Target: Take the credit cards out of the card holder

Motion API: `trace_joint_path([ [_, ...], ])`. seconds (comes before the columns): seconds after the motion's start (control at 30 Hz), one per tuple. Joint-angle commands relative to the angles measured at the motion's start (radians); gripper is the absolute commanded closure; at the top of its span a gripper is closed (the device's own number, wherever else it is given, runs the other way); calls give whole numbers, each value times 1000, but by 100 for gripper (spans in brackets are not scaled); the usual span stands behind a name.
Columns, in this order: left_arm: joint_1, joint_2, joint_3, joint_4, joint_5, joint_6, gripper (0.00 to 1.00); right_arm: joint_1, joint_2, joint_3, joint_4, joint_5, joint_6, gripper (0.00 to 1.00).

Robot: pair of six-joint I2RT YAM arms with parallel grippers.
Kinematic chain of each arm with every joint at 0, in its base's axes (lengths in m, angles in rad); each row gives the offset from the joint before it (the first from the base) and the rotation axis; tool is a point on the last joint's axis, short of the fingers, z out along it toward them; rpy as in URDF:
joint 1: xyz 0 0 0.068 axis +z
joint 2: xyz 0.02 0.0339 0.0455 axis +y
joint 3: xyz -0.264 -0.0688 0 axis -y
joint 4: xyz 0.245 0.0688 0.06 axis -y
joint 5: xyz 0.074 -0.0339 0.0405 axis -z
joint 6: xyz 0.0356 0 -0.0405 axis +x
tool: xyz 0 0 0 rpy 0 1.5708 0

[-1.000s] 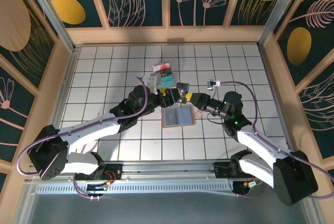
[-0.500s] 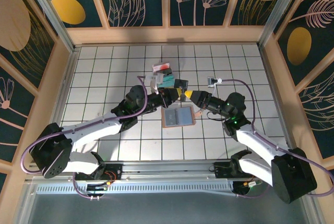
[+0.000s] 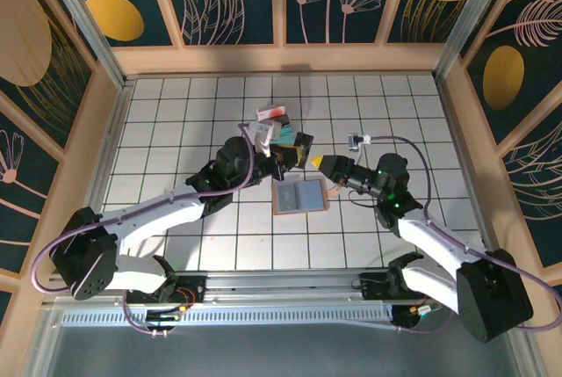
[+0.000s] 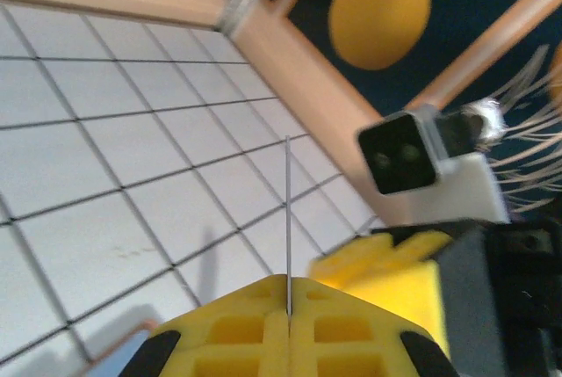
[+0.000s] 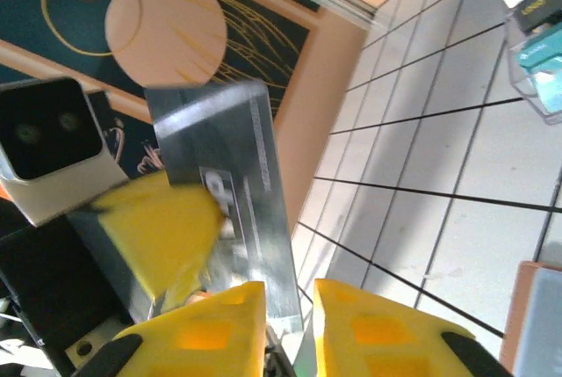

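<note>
While flat, card holder [image 3: 300,196] lengthwise left-right

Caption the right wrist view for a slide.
Left gripper pinches the card just beyond the tips of the open right gripper.

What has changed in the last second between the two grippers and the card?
The left gripper closed on the card, and the right gripper opened its jaws. The card holder stayed open, in the same place.
</note>
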Motion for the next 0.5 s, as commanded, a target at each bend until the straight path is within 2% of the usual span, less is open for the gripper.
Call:
trace_joint_path([
  [0.0, 13, -8, 102, -218, -149, 275, 100, -2, -80, 58, -209, 107, -122, 72],
  [0.07, 21, 15, 165, -283, -197, 407, 100, -2, -123, 78, -300, 162, -157, 69],
  [0.13, 43, 51, 219, -342, -212, 513, 100, -3, -160, 95, -376, 216, -189, 60],
  [0.33, 178, 183, 364, -423, -98, 684, 100, -2, -238, 146, -560, 376, -241, 26],
  [0.47, 253, 291, 472, -492, -10, 813, 100, -4, -286, 159, -637, 469, -243, 14],
])
